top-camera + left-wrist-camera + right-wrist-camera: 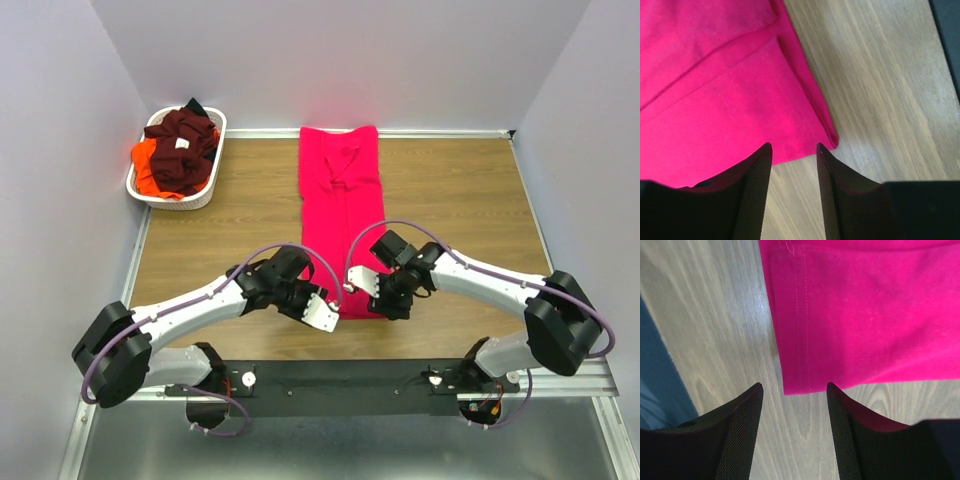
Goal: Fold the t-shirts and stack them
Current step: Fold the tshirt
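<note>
Pinkish-red t-shirt (342,215) lies folded lengthwise; wrist views show left gripper (793,146) and right gripper (794,385) parted at its hem corners.

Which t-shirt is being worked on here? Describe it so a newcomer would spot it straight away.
On the brown wooden table, look away from the white oval basket in the far left corner to the middle. There a bright pinkish-red cloth t-shirt lies flat as a long narrow strip. Unlike the crumpled dark maroon t-shirt and orange t-shirt in the basket, it alone is spread out.
</note>
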You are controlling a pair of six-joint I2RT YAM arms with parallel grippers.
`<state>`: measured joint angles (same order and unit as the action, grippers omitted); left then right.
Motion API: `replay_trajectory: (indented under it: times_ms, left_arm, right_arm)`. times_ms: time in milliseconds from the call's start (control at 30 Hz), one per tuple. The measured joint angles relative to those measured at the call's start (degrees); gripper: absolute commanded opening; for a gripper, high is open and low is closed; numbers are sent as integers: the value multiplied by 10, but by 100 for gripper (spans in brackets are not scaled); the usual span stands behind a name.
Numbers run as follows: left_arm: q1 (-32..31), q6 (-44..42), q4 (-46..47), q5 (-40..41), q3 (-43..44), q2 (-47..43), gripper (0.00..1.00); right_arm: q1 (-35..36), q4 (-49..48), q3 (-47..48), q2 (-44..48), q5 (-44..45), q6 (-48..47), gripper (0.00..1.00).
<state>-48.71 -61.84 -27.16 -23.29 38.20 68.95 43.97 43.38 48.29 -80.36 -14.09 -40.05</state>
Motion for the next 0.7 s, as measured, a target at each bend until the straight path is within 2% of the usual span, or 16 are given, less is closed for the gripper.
replay_trajectory:
  times_ms: [200, 400, 500, 633, 700]
  left_arm:
    - [-5, 13, 0, 24, 5, -9, 57]
    - [-5, 30, -7, 33, 5, -40, 57]
    - [-5, 37, -12, 34, 7, -42, 57]
    - [-5, 44, -13, 34, 6, -43, 57]
    - [-7, 48, -10, 34, 4, -43, 57]
  right_arm:
    - [12, -31, -28, -19, 28, 15, 60]
    - [18, -68, -47, -30, 53, 21, 55]
    - [18, -77, -51, -28, 57, 25, 47]
    - [18, -89, -54, -26, 58, 31, 25]
    - [18, -93, -57, -24, 59, 33, 18]
